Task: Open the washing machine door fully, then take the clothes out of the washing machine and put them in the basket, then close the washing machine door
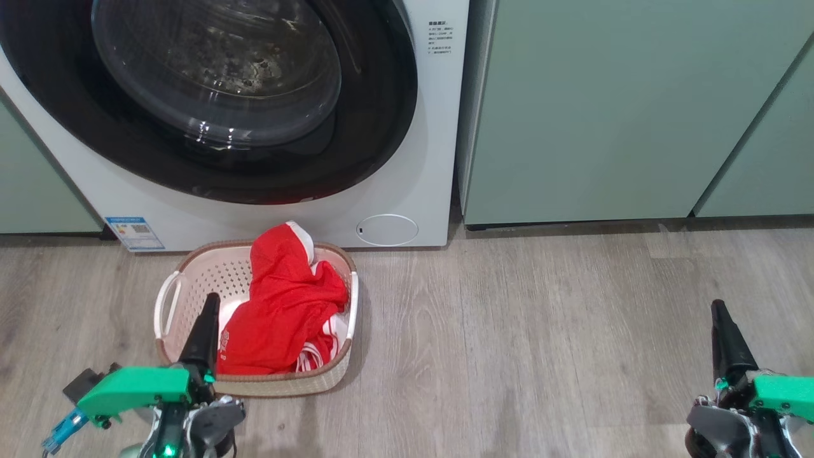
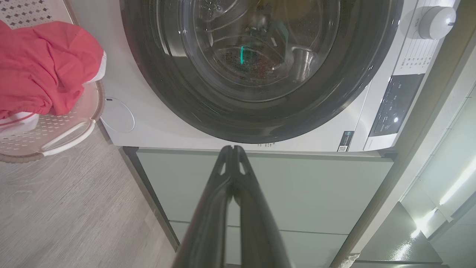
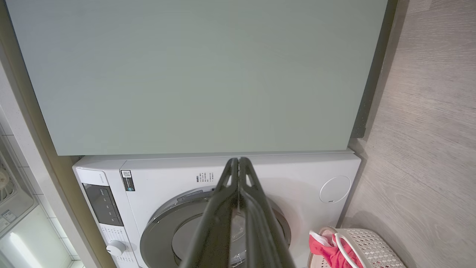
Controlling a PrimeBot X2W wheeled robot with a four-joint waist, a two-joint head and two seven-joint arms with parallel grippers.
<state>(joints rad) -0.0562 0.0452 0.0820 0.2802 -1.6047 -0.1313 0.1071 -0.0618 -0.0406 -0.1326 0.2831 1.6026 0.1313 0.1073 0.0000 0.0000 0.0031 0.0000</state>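
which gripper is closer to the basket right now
Left. The left gripper sits at the basket's near-left corner in the head view; the right gripper is far off to its right, above the floor.

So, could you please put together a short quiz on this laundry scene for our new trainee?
1. True or false: the large round black-rimmed glass washing machine door is closed.
2. Where do the bright red clothes lie? A) in the drum B) on the wooden floor C) in the cream perforated plastic basket
3. Fill in: both pairs of long dark jaws are ____.
Key: 1 true; 2 C; 3 shut.
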